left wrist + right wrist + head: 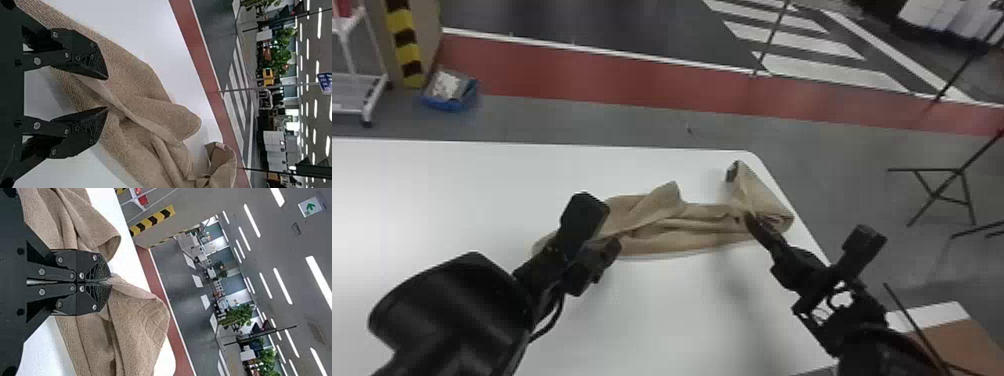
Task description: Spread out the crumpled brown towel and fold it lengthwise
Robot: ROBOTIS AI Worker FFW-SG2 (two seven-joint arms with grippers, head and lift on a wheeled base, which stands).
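Towel (682, 235) lay on the white table (457, 185), its right end near the table's right edge. Head view got its whole run plus both grippers. Left wrist view showed the left gripper's (604, 245) fingers spread apart around the cloth, not clamped on it, while right wrist view gave a close look at the right gripper (750, 220), fingers clenched on a pinch of it. That close-up also caught curved lines in the fabric (152, 315) near a rounded edge.

Long axis went left to right across the table, with the right end bent toward the far edge. Looks-wise it was light brown and kinda fuzzy, all bunched into a narrow strip, with lengthwise creases and a raised flap near the middle.
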